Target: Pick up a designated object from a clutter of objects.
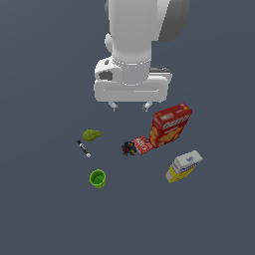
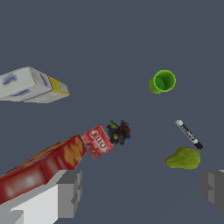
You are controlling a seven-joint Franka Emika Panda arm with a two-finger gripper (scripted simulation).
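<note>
Gripper [image 1: 130,106] high above clutter, fingers spread, holding nothing; pickup not yet begun. Dark lumpy thing [image 1: 129,148] at centre of exterior view, resting on surface, touching small red packet [image 1: 142,145] on exterior view's right. Cracker box [image 1: 170,125] just beyond packet. Open room on target's other sides: marker [image 1: 83,148], yellow-green lump [image 1: 91,134], green cup [image 1: 97,178] well apart.

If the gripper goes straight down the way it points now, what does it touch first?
Probably the dark lumpy thing, roughly centred under the open gripper; the small red packet lies right beside it. Depth is unclear.
</note>
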